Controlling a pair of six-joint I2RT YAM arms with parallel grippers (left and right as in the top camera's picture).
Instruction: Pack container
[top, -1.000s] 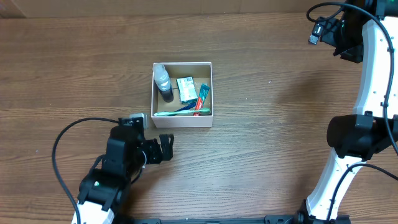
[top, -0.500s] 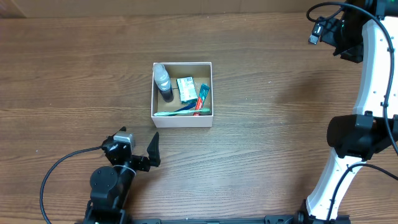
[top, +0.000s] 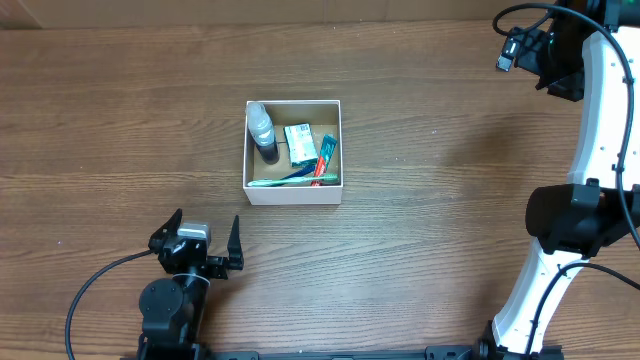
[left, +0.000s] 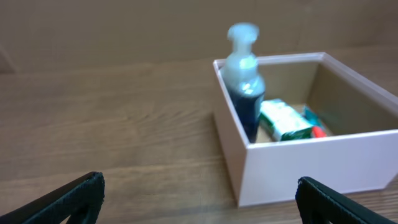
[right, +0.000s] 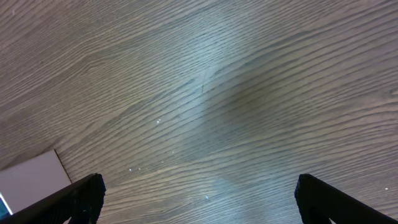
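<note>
The container (top: 293, 193), a square white-walled cardboard box with a brown floor, sits mid-table. In it stand a dark bottle with a clear cap (top: 262, 131), a green packet (top: 300, 141), and a red-and-teal tube with toothbrushes (top: 322, 165). The left wrist view shows the container (left: 311, 162), the bottle (left: 244, 84) and the packet (left: 285, 121). My left gripper (top: 203, 243) is open and empty, low near the front edge, left of and below the container. My right gripper (right: 199, 199) is open and empty over bare wood; its arm (top: 545, 50) is at the far right.
A corner of the container (right: 31, 180) shows at the left edge of the right wrist view. The right arm's white links and base (top: 570, 220) stand along the table's right side. A black cable (top: 90, 290) loops beside the left arm.
My left arm has moved left and turned, so its open fingers now face the container. The right arm and the box contents have not moved.
</note>
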